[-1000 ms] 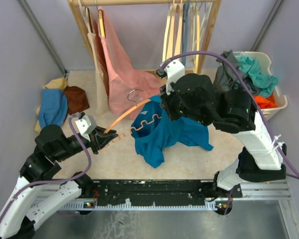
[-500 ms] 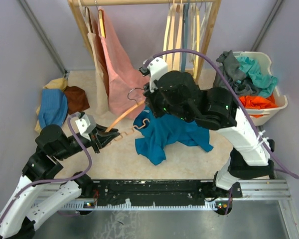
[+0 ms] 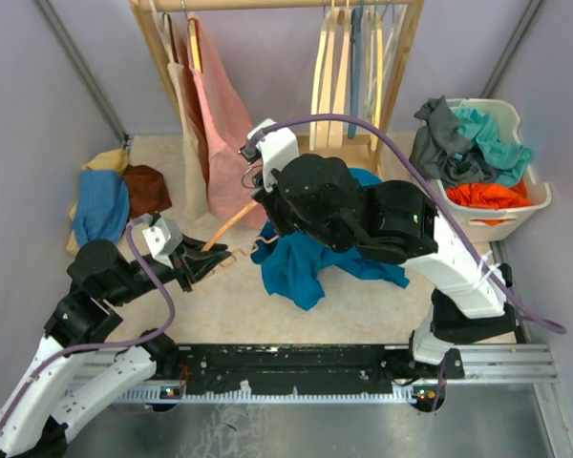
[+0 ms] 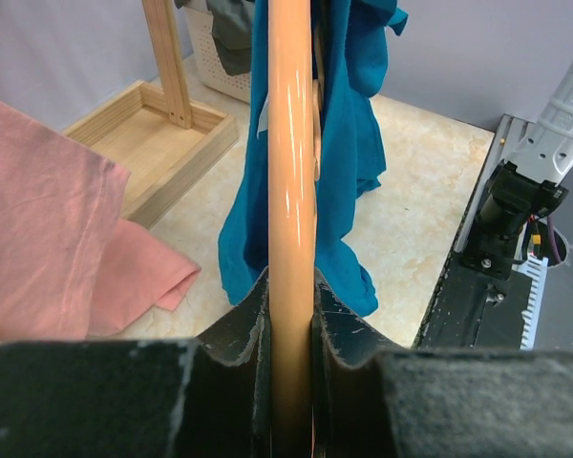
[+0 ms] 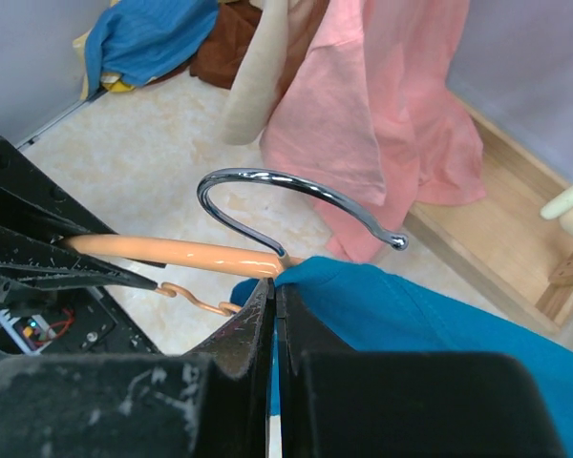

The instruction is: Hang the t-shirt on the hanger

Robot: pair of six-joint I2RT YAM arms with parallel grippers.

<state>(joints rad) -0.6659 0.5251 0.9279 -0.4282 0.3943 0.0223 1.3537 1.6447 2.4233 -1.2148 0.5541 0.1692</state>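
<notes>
Beige table (image 3: 363, 305) carries the work; left end effector (image 4: 291, 296) clamps the hanger (image 3: 231, 221) arm; right end effector (image 5: 275, 296), pinched tight on the t-shirt (image 3: 296, 267) edge, has dragged it leftward to the hook (image 5: 296, 186), so threading looks well underway.

hanger (image 3: 231, 225) left of t-shirt (image 3: 296, 269) | rack (image 3: 267, 5) behind both | basket (image 3: 520, 218) far right | cloth pile (image 3: 103, 205) far left

You have the hanger (image 3: 231, 223) in light orange-tan wood, wavy lower bar, chrome hook (image 5: 296, 196) curving upward, one arm bare and slanting left, your deep teal-blue t-shirt (image 3: 301, 269) bunched over the other arm, cloth edge drawn up to the hook's base, loose folds hanging below.
</notes>
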